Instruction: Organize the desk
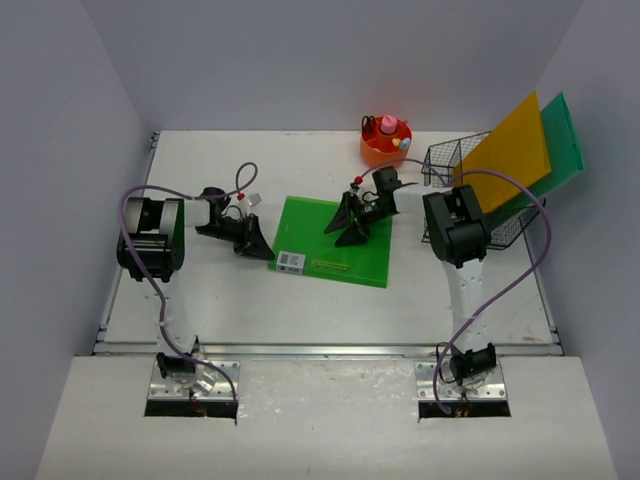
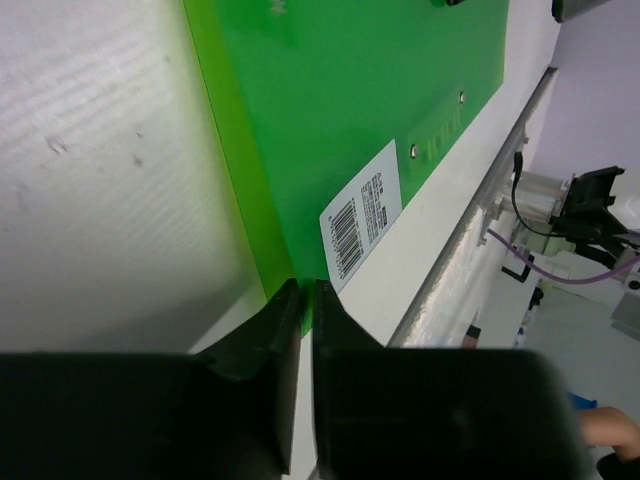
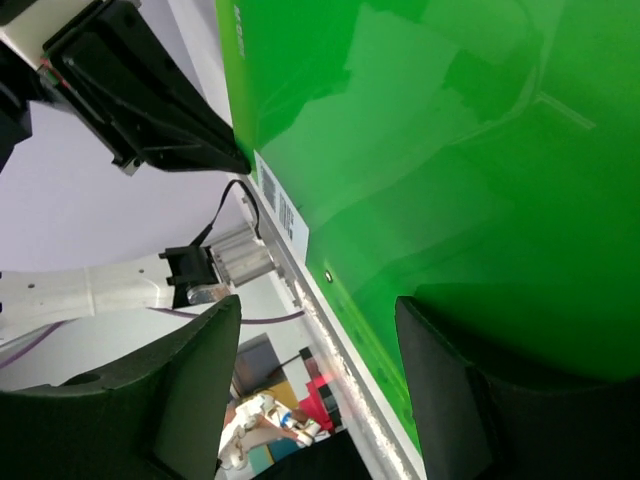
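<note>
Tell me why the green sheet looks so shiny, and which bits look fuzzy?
Right wrist view: the green sheet is glossy, so it mirrors pale patches and dark shapes; the right gripper, close to the lens, looks soft. Left wrist view: the left gripper is dark and blurry, the barcode label sharp. Top view: even light, only faint shadows on the desk.

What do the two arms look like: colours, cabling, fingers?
Both match: black joint housings, white links and bare metal base plates. A purple cable loops along the left arm, and another along the right arm. The left gripper and right gripper have black, wedge-shaped fingers.
</note>
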You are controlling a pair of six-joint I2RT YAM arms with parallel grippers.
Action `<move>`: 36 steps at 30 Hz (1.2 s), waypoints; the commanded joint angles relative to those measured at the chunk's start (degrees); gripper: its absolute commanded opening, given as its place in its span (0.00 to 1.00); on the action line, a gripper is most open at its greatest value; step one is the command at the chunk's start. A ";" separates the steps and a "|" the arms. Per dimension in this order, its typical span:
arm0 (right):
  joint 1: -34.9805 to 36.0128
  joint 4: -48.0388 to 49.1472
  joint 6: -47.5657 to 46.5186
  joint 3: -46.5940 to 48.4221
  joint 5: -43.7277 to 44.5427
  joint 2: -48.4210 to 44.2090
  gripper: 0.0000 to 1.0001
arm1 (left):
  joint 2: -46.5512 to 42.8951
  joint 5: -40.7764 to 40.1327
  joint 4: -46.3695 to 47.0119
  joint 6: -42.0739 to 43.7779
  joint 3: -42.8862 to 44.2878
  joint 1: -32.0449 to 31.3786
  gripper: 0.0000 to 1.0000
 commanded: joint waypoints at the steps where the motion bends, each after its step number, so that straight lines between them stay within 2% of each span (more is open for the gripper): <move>1: -0.05 -2.20 -0.60 2.79 -0.61 -3.53 0.70 | 3.47 2.58 4.94 -4.32 2.68 0.43 0.00; 5: -2.90 -8.37 -5.92 5.75 2.68 -9.18 0.80 | 4.43 2.16 5.37 -4.48 3.64 0.54 0.00; 6: -3.25 -11.30 -9.06 6.19 3.45 -11.06 0.81 | 4.41 2.78 5.59 -4.55 3.63 0.56 0.00; 9: -7.02 -21.39 -22.21 5.31 13.10 -17.86 0.88 | 3.82 7.54 5.80 -6.61 3.60 1.18 0.00; 13: -11.92 -29.30 -31.01 -1.15 18.08 -26.40 0.92 | 2.05 11.91 4.53 -7.48 3.83 2.94 0.00; 17: -16.13 -34.56 -32.21 -8.85 20.43 -31.90 0.98 | 1.53 16.02 0.53 -7.62 5.09 4.49 0.00; 22: -19.00 -34.23 -32.01 -20.78 15.01 -34.70 0.99 | 1.92 21.12 -5.75 -5.99 7.10 5.19 0.00; 24: -18.95 -31.66 -29.68 -24.71 11.59 -34.62 0.99 | 2.97 22.99 -11.30 -2.92 8.54 5.22 0.00; 27: -18.74 -26.30 -26.83 -29.27 9.39 -33.72 0.99 | 3.20 25.68 -14.16 -1.16 9.17 5.46 0.00; 32: -16.05 -19.62 -22.18 -30.32 8.06 -30.86 0.99 | 2.85 27.82 -16.57 0.50 9.01 5.55 0.00; 36: -10.25 -15.26 -17.06 -28.90 8.30 -27.58 0.99 | 2.07 28.34 -15.99 0.18 7.61 6.15 0.00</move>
